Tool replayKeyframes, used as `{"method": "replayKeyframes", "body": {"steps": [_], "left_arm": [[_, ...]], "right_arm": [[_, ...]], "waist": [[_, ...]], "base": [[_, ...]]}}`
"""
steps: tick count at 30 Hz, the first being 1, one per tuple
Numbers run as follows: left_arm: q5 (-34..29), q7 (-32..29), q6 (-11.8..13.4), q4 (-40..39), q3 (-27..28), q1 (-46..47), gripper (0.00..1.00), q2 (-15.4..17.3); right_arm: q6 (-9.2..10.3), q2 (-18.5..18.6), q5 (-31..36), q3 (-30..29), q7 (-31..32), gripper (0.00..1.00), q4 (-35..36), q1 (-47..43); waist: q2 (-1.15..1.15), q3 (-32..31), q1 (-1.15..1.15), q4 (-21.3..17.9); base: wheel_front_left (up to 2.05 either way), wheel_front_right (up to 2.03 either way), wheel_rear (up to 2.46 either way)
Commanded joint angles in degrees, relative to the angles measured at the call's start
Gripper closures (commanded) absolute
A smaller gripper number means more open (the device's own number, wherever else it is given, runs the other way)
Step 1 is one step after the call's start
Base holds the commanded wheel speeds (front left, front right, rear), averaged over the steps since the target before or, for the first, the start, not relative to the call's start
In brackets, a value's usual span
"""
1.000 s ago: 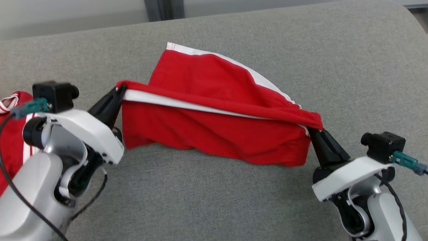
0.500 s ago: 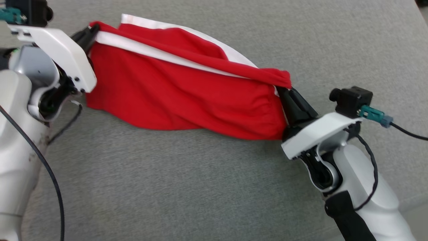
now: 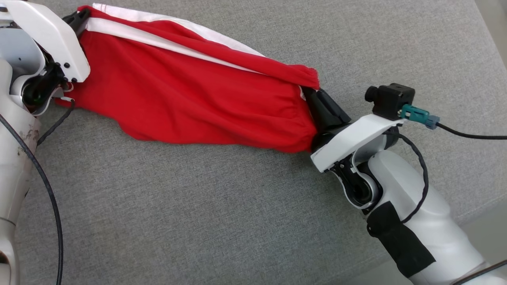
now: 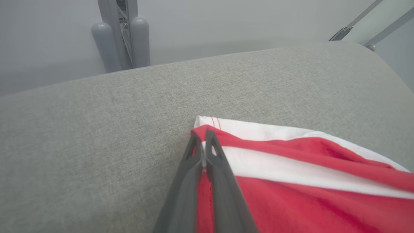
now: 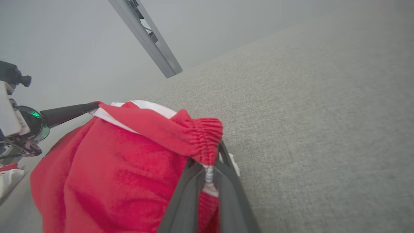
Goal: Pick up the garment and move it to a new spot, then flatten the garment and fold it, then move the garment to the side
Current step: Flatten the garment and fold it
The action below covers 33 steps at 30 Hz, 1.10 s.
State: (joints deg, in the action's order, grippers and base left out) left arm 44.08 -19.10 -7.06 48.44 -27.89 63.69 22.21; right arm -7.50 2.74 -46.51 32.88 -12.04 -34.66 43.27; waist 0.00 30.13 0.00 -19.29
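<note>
The garment (image 3: 190, 95) is red with white stripes, and it hangs stretched between my two grippers over the grey cushion. My left gripper (image 3: 79, 18) is shut on its upper left corner, where a white stripe ends; the left wrist view shows that corner of the garment (image 4: 291, 181) pinched at the tips of the left gripper (image 4: 203, 137). My right gripper (image 3: 313, 95) is shut on the gathered red waistband at the right end. In the right wrist view the garment (image 5: 123, 168) bunches over the right gripper (image 5: 210, 168), and its lower edge rests on the cushion.
The grey fabric cushion (image 3: 237, 217) spreads under everything, with free room in front and to the right. Its right edge (image 3: 491, 47) curves down at the far right. A grey metal post (image 4: 121, 35) stands behind the cushion. Dark cables hang from both arms.
The head camera has turned, so the whole picture slid up and left. The garment stays gripped at both ends and looks pulled longer and flatter, its lower edge lying further along the cushion.
</note>
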Motion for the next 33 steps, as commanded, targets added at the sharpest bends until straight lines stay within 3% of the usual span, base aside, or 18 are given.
{"method": "replayKeyframes", "body": {"steps": [1,2,3,5,14,21,25,33], "left_arm": [[0.5,1.0,-0.3,1.5,-0.2,1.3,1.0,0.0],[0.8,1.6,-0.4,2.2,-0.1,1.7,1.0,-0.2],[1.0,2.2,-0.4,3.0,0.0,1.9,0.72,-0.5],[1.2,3.4,-0.4,4.2,-0.1,2.2,0.0,-0.9],[-1.1,11.9,-0.3,4.1,-2.1,1.8,0.0,-2.4],[-3.0,23.7,3.4,-2.4,-1.2,-4.2,0.0,-2.0],[-2.8,29.1,7.0,-9.4,0.3,-10.4,0.0,-1.1],[-4.4,32.9,16.9,-27.8,3.2,-25.8,0.0,1.9]], "right_arm": [[0.02,0.3,-2.0,1.4,-0.9,0.9,-0.5,1.2],[0.02,0.3,-2.8,2.3,-0.9,0.65,-0.7,1.6],[0.02,0.3,-3.3,3.0,-1.0,0.0,-1.0,1.9],[0.02,0.3,-4.0,3.9,-1.5,0.0,-1.6,2.3],[0.02,2.1,-1.3,3.9,-2.9,0.0,-1.0,-0.8],[0.02,4.9,3.8,-3.7,-3.3,0.0,5.4,-8.0],[0.02,4.7,8.6,-10.3,-3.2,0.0,11.1,-13.1],[0.02,2.8,20.5,-20.3,-3.2,0.0,19.9,-20.8]], "waist": [[0.0,0.1,0.0,-0.1],[0.0,0.2,0.0,-0.1],[0.0,0.2,0.0,-0.1],[0.0,0.1,0.0,0.1],[0.0,-1.5,0.0,2.5],[0.0,-4.1,0.0,4.9],[0.0,-5.6,0.0,6.5],[0.0,-8.3,0.0,9.8]], "base": [[0.0,0.0,0.0],[0.0,0.0,0.0],[0.0,0.0,0.0],[0.0,0.0,0.0],[0.0,0.0,0.0],[0.0,0.0,0.0],[0.0,0.0,0.0],[0.0,0.0,0.0]]}}
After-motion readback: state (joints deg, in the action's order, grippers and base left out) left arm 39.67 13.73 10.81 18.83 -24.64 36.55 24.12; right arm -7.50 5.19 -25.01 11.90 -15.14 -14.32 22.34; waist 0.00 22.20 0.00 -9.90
